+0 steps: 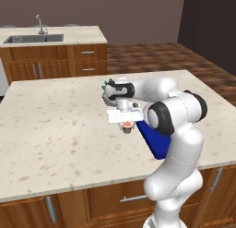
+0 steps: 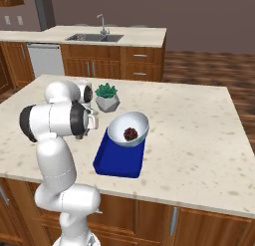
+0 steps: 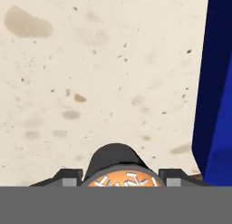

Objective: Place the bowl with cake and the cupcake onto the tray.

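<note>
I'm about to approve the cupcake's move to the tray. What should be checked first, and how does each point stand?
1. Cupcake held between the jaws of the gripper: ok, it hangs under the hand.
2. Cupcake lifted clear of the counter: ok by the hand view, where the counter lies far below.
3. Bowl with cake on the tray: ok, though it sits tilted at the far end.
4. Bare tray space for the cupcake: ok, the near part.
5. Grip firmness: cannot tell.
</note>
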You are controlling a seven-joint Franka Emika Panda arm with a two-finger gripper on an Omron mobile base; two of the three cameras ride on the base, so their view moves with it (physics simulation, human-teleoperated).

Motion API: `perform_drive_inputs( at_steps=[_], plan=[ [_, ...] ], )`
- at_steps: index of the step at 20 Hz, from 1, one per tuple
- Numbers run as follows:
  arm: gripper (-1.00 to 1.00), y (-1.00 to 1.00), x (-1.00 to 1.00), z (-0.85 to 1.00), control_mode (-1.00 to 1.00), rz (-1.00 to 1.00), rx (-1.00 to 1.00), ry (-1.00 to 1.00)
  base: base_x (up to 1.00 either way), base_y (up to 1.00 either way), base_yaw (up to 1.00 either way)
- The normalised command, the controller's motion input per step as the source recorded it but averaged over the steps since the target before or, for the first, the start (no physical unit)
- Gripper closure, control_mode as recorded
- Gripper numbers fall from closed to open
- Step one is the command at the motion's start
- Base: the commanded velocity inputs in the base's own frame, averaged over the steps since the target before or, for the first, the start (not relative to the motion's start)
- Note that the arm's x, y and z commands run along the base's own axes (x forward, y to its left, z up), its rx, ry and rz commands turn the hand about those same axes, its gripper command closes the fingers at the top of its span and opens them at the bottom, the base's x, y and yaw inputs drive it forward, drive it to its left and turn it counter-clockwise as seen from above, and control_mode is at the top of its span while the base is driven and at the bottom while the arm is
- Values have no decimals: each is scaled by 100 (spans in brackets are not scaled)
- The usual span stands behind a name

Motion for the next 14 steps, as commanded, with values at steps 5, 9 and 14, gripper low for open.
perform_drive_inputs(
  at_steps=[5,9,14],
  plan=[
    [100,-73,-44,0,-100,-12,-1,4,0,0,0],
    [100,-97,-34,-14,-100,-9,-1,1,0,0,0],
    [100,-81,2,-13,-100,6,-5,-12,0,0,0]
  ],
)
